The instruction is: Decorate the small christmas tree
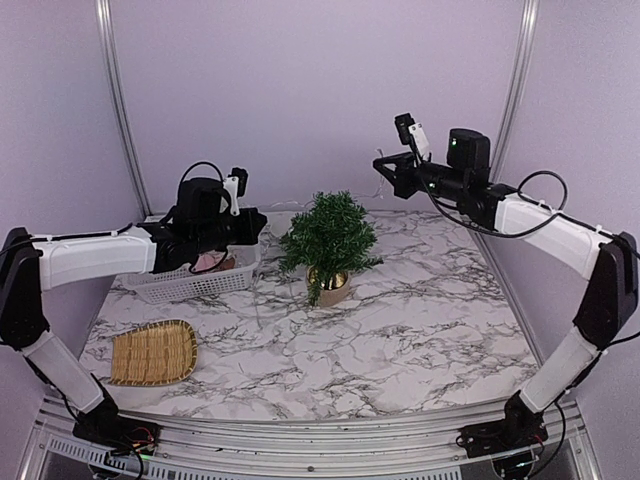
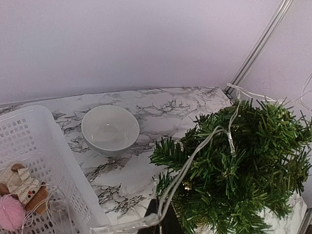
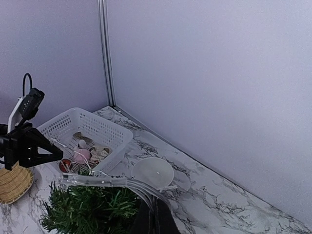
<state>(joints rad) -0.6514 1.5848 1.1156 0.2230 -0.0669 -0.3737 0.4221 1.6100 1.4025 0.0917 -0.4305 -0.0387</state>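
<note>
Where the tree (image 1: 328,238) stands: upright in its pot (image 1: 333,288), mid-table, toward the far edge.
Left gripper (image 1: 258,226): low, just beside the tree's left flank, over the basket's (image 1: 190,288) right end; jaws pinched together on the string.
Right gripper (image 1: 385,168): raised, above and to the right of the crown; jaws clamped on the string's other strands.
String (image 2: 204,141): runs from the left fingers up across the crown.
Tree from grippers: between the two, below the right one.
Nearer arm: left.
Judgement: draping means carrying the string round an upright axis.
</note>
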